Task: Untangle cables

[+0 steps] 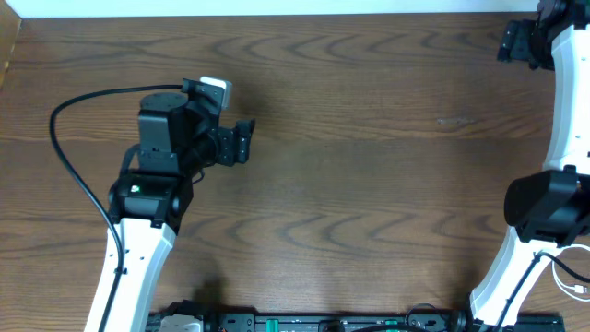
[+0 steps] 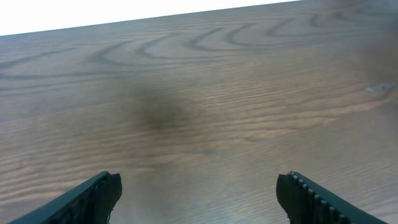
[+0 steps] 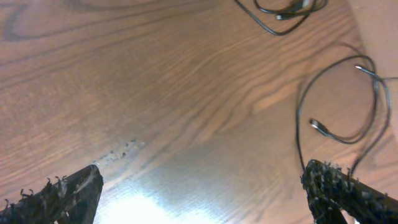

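A thin black cable (image 3: 339, 102) lies in a loose loop on the wooden table at the right of the right wrist view, both small plug ends showing. A second dark bundle (image 3: 283, 12) is cut off by the top edge; I cannot tell whether the white cable is in it. Neither shows in the overhead view. My right gripper (image 3: 202, 193) is open and empty, its right finger close to the black loop; in the overhead view it is at the far right corner (image 1: 516, 41). My left gripper (image 2: 199, 199) is open and empty over bare wood, left of centre (image 1: 241, 141).
The table's far edge (image 2: 186, 15) meets a white wall. The left arm's thick black wire (image 1: 69, 148) arcs over the table's left side. A thin white cord (image 1: 573, 281) hangs by the right arm's base. A pale surface (image 3: 376, 25) borders the table near the cables.
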`<state>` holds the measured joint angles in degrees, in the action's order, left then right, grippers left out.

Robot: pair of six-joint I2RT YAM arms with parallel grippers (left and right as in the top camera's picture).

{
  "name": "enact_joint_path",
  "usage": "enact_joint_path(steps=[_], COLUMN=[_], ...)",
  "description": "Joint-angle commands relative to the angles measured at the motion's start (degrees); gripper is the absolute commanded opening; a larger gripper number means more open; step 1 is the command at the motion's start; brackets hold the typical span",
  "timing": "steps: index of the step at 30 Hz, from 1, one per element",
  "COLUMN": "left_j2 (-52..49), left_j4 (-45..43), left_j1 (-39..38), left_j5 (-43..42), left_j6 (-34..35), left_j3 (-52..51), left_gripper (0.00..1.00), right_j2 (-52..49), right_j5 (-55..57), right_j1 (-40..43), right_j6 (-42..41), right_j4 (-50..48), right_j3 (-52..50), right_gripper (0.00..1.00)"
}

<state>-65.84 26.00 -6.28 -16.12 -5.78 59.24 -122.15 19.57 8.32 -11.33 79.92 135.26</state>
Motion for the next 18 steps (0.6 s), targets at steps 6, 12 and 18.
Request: enact_joint_path(steps=[6,12,18], left_j2=[2.84,8.87,13.35], left_j4=[4.61,6.4,8.81], left_j1=[4.87,8.76,10.95], left_j5=[0.13,0.13,0.07], left_j6=[0.09,-0.15,-0.11], left_j3=[0.22,0.22,0.22], left_gripper=[0.84,0.85,0.85], right_j2=[2.19,9.55,25.16], right_j5=[2.82,3.65,3.76], right_j1=[0.66,0.7,0.7], right_j6=[-3.28,-3.19,0.31], right_j4=[4.17,0.11,-12.22], right_j3=[-0.96,-10.19,-29.86], right_gripper=[0.99,0.99,0.99])
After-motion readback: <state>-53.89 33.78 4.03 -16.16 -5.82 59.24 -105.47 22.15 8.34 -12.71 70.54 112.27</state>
